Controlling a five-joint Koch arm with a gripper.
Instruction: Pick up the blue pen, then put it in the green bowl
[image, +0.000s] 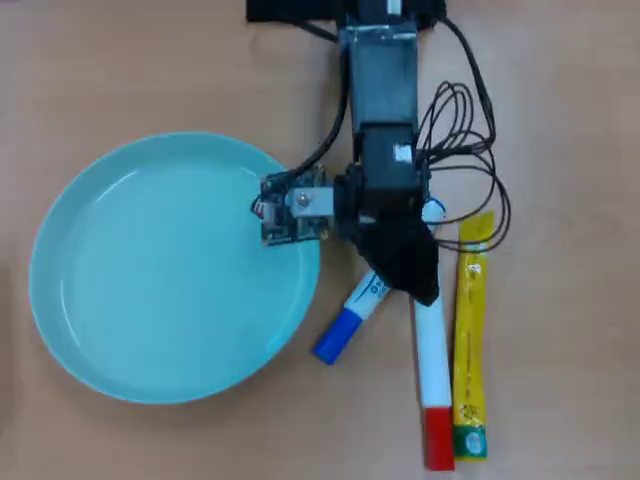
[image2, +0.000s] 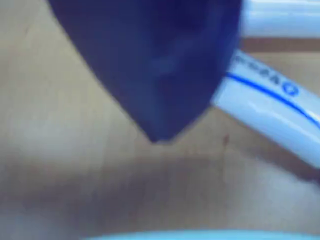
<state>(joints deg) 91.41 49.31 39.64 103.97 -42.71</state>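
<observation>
The blue pen (image: 358, 302) lies slanted on the wooden table just right of the green bowl (image: 150, 270), blue cap toward the lower left. My black gripper (image: 418, 285) sits low over the pen's upper half and hides it. In the wrist view one dark jaw fills the upper middle with its tip (image2: 157, 137) close to the table, and the pen's white barrel with blue print (image2: 265, 95) runs out from behind it to the right. Only that one jaw shows, so I cannot tell whether the pen is held. The bowl's rim (image2: 200, 235) edges the bottom of the wrist view.
A white marker with a red cap (image: 432, 370) lies upright in the overhead view just right of the pen, partly under the gripper. A yellow sachet stick (image: 472, 340) lies beside it. Black cables (image: 465, 130) loop to the right of the arm.
</observation>
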